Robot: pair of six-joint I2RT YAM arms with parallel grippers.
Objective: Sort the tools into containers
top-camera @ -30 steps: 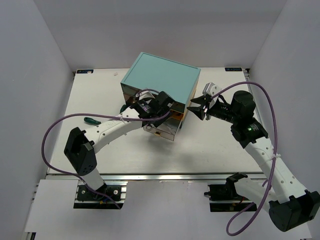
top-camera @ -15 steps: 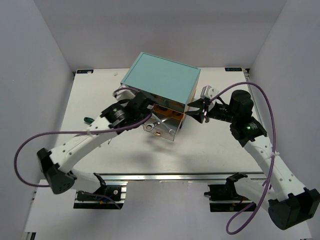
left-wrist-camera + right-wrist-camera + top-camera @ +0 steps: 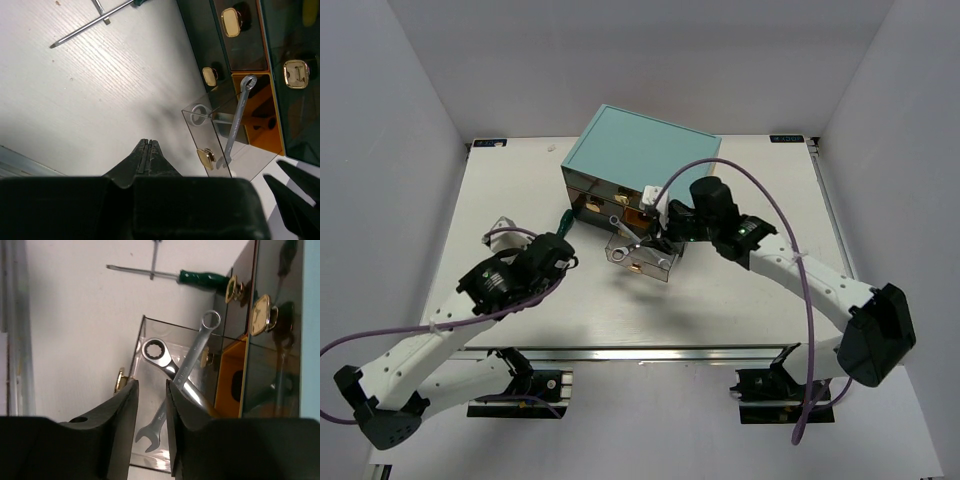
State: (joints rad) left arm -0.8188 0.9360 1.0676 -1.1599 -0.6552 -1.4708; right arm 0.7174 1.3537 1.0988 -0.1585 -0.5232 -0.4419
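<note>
Two wrenches lie crossed inside the pulled-out clear-sided drawer with a gold pull handle point(image 3: 172, 326). One is a slim silver wrench point(image 3: 197, 345) that leans up with its ring end over the drawer's rim. The other is a silver ratchet-ring wrench point(image 3: 154, 351) that rests under it. The drawer sticks out over the white table point(image 3: 760, 290) from the front of the boxy teal chest of drawers point(image 3: 645, 150), and an orange cavity shows in the chest front behind it. A green-handled screwdriver point(image 3: 202, 277) lies flat on the table near the chest's left corner, apart from the drawer, with its thin shaft pointing away from the chest. The right gripper point(image 3: 151, 390) hangs above the drawer with its black fingers a narrow gap apart and nothing between them. The left gripper point(image 3: 148, 150) is over bare table to the left of the drawer, its fingers pressed together on nothing.
</note>
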